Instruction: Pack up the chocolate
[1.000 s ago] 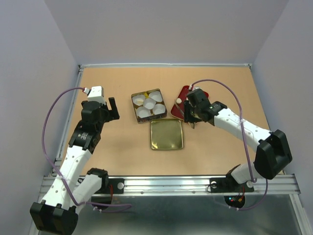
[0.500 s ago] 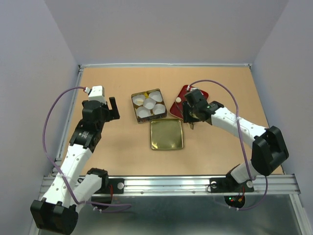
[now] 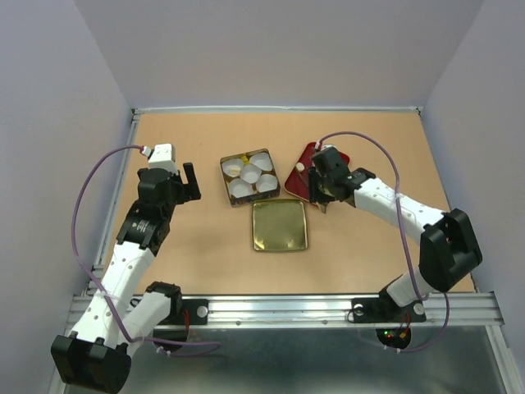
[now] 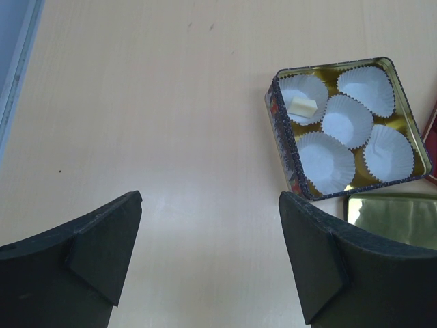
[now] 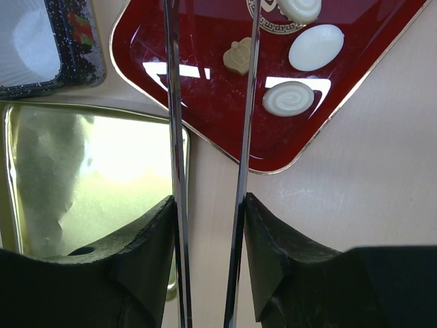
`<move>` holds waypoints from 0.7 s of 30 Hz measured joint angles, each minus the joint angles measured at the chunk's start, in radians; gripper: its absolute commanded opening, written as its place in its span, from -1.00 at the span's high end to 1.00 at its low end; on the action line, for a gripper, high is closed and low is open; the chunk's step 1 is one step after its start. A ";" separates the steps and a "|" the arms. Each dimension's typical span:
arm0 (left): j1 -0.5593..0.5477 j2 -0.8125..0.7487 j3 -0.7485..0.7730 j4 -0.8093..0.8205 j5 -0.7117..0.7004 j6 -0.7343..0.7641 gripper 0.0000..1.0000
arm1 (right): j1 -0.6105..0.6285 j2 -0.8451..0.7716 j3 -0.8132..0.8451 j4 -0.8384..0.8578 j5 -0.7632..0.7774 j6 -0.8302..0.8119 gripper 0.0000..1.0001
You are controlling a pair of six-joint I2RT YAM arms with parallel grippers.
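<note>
While the right pincer [image 5: 208,102] has crept slightly further over the red tray [image 5: 205,147] since a second ago, it grips thin tweezers [image 5: 176,137] whose blades now straddle a tan chocolate [image 5: 237,57]. Three cream chocolates [image 5: 289,98] lie on the tray just beyond it. One pale piece [image 4: 303,106] already sits in a paper cup inside the tin [image 4: 287,147], beside the tray. The left pincer [image 4: 208,266] hangs open over the bench [image 4: 150,109], away from the tin and unmoved. A pick looks imminent.

Lab: plain-walled enclosure, railed table [image 3: 205,246]
</note>
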 measured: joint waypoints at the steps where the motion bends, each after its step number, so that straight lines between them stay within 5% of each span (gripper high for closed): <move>1: 0.000 0.000 0.000 0.000 0.000 0.000 -0.86 | -0.001 0.000 0.000 0.001 0.000 -0.002 0.05; 21: 0.000 -0.029 0.000 -0.002 0.000 -0.001 -0.86 | -0.002 -0.002 0.000 0.041 -0.011 -0.028 0.35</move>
